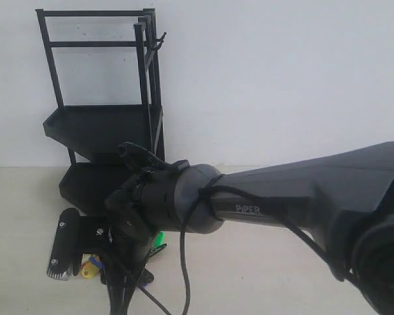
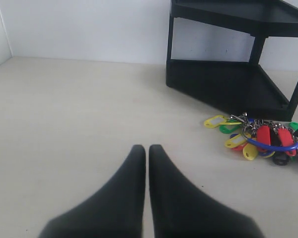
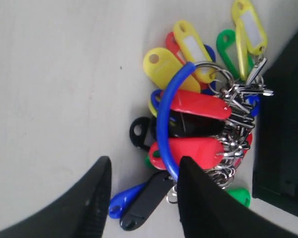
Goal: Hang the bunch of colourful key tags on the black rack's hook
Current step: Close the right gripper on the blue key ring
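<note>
The colourful key tag bunch (image 3: pixel 198 109) lies on the pale table at the foot of the black rack (image 1: pixel 102 125). My right gripper (image 3: pixel 145 159) stands open right over the near end of the bunch. A blue tag and a black tag lie between its fingers, and the blue loop (image 3: pixel 161 119) runs up against the inner face of one finger. In the exterior view the arm hides most of the bunch (image 1: pixel 90 266). The hook (image 1: pixel 159 41) juts from the rack's top corner post with nothing on it. My left gripper (image 2: pixel 147 147) is shut and empty, well above the table, apart from the bunch (image 2: pixel 260 139).
The rack's lower tray (image 2: pixel 223 84) stands just behind the bunch, and its edge (image 3: pixel 280 124) is close beside the right fingers. A white wall (image 1: pixel 282 79) runs behind the table. A black cable (image 1: pixel 184 262) hangs from the right arm.
</note>
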Motion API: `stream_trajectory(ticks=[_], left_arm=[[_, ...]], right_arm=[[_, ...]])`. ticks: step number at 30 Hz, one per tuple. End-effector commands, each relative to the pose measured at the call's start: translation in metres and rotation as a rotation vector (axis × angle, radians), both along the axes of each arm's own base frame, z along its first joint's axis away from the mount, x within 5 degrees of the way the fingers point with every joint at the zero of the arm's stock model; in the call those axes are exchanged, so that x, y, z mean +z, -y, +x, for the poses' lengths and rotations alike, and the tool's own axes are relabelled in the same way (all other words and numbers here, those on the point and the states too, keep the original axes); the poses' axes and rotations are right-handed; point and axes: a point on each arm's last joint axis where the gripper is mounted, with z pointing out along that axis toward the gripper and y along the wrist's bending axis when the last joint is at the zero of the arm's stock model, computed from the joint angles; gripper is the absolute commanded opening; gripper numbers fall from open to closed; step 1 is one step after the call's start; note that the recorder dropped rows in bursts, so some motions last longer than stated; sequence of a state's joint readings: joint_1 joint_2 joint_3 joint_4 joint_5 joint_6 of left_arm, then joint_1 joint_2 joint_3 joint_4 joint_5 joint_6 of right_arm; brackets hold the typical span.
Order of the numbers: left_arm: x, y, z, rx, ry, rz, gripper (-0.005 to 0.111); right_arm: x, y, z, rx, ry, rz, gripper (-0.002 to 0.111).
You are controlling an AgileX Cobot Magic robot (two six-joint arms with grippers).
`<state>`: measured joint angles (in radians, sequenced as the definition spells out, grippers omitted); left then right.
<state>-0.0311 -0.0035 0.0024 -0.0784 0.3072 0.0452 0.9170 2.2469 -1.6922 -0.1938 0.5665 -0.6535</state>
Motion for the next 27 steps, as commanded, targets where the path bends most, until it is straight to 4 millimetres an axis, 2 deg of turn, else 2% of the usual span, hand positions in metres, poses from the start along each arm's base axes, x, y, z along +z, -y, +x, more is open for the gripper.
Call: stream_trajectory(ticks=[1,9,25,26,27], left_arm=[[0.002,0.0,0.0,0.004,0.01,-0.002,0.004],[0.002,0.0,0.0,0.004,0.01,-0.002,0.004],[0.002,0.0,0.0,0.004,0.01,-0.002,0.004],[0.002,0.0,0.0,0.004,0.01,-0.002,0.004],[0.002,0.0,0.0,0.004,0.01,-0.002,0.004]], right_arm=[[0.005,-0.006,0.004,-0.008,0.021,0.042,0.042],[0.003,-0.013,0.01,-0.027,0.009,0.034,0.042],[-0.034,-0.018,0.015,-0.017,0.005,0.037,0.041],[-0.034,-0.019,0.015,-0.022,0.002,0.038,0.04],[-0.035,-0.019,0.015,-0.028,-0.001,0.039,0.033]])
